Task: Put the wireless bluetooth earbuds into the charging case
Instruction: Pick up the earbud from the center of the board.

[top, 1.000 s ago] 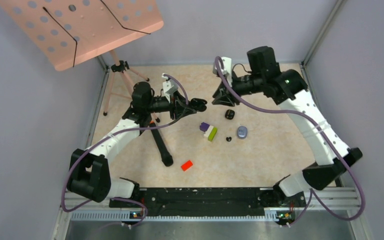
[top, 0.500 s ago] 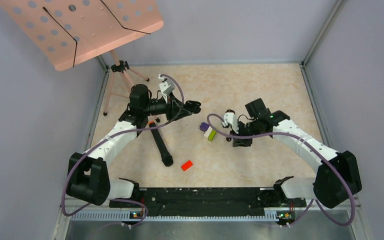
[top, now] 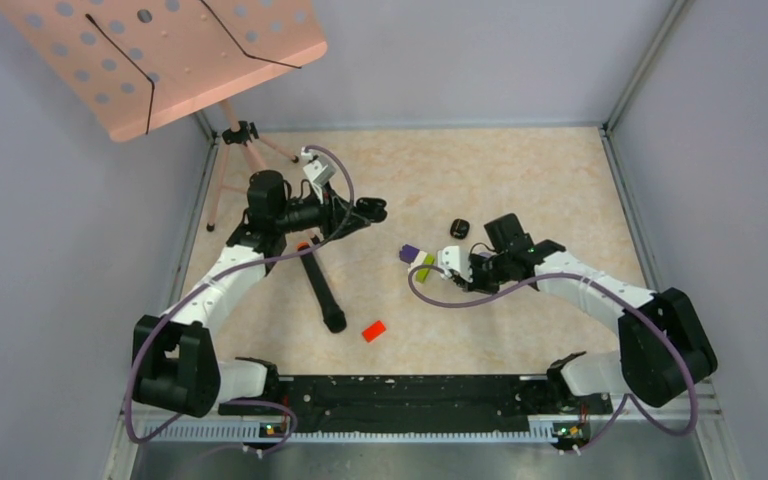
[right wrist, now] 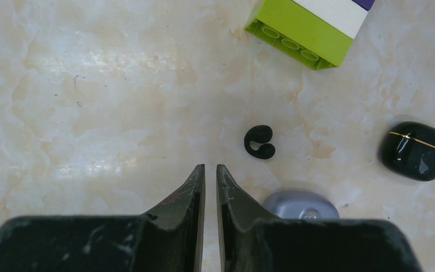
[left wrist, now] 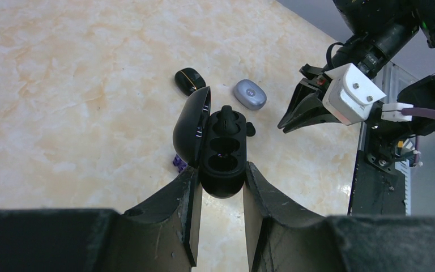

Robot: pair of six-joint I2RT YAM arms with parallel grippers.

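My left gripper [left wrist: 221,177] is shut on an open black charging case [left wrist: 222,148] and holds it above the table. One black bud sits in the case's far slot and the two nearer slots look empty. It also shows in the top view [top: 370,210]. A loose black earbud [right wrist: 259,141] lies on the table just ahead and right of my right gripper [right wrist: 210,168]. That gripper's jaws are nearly together with nothing between them. In the top view the right gripper [top: 460,272] is low beside the block. No purple buds show.
A closed grey-purple case [right wrist: 300,204] lies right beside the right fingers. A closed black case with a gold line [right wrist: 416,150] lies further right. A green, white and purple block [right wrist: 311,25] lies ahead. A red block [top: 373,330] and a tripod leg [top: 320,290] lie on the left.
My right arm has swung from the back of the table down to the earbud and the grey-purple case. My left gripper has drawn back to the left with the open case.
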